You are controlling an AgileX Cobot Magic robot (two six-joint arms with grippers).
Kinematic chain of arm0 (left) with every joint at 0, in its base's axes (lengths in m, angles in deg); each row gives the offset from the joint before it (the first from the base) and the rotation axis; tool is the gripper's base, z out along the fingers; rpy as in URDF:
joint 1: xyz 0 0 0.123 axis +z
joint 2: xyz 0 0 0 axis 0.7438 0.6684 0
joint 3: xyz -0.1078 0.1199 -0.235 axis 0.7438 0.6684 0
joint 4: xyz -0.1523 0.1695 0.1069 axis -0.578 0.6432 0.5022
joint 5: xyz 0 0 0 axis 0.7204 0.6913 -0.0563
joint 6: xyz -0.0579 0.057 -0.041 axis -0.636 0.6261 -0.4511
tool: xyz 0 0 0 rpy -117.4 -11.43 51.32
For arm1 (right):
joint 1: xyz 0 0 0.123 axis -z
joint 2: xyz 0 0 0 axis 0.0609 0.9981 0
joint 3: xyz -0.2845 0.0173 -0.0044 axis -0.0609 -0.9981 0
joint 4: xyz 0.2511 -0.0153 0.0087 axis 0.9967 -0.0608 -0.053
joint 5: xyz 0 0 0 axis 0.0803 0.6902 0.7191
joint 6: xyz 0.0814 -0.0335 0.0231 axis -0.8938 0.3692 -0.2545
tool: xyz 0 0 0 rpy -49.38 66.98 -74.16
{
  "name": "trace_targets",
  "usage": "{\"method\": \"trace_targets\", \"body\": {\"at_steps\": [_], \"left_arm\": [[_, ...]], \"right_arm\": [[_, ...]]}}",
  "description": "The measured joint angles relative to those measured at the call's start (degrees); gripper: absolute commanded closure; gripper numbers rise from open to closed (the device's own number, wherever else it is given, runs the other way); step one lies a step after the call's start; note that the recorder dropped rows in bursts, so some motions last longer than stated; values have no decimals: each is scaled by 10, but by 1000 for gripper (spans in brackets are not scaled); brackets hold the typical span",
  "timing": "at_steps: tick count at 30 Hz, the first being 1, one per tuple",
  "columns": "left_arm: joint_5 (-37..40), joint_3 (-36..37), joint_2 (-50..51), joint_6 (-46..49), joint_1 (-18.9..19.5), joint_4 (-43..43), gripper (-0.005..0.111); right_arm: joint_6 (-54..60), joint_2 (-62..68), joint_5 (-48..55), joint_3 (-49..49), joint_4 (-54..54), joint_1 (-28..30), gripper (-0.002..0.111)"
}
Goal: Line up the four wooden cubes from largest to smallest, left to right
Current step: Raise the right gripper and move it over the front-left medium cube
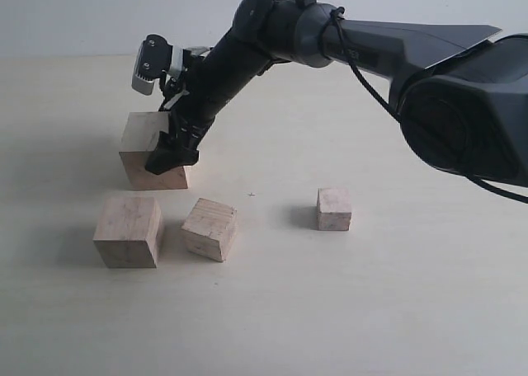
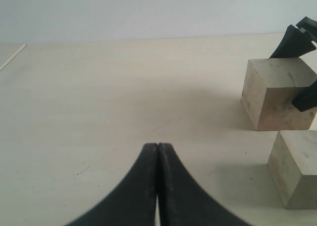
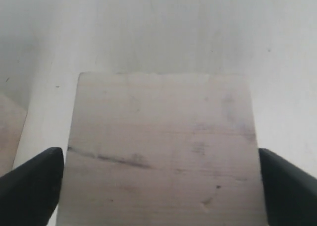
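soft even daylight, faint shadows, slight blur

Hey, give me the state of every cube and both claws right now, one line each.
largest cube: on the table, inside the open right claw.
second cube: free, sitting square.
third cube: free, turned at an angle.
smallest cube: free, alone at right.
right claw: open around the largest cube.
left claw: shut, empty.
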Motion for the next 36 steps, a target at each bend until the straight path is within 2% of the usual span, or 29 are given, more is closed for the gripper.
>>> {"method": "trace_targets", "body": {"at_steps": [15, 23, 27, 34, 36], "left_arm": [[0, 0, 0, 0, 0, 0, 107], [0, 0, 0, 0, 0, 0, 107], [0, 0, 0, 0, 0, 0, 107], [0, 0, 0, 0, 0, 0, 107], [0, 0, 0, 0, 0, 0, 107]], "right_arm": [[-18, -30, 20, 0, -3, 0, 3], [-120, -134, 79, 0, -25, 2, 4], [-178, -162, 125, 0, -28, 1, 10], [-204, -168, 137, -17, -33, -36, 38], [-204, -170, 139, -22, -34, -53, 40]]}}
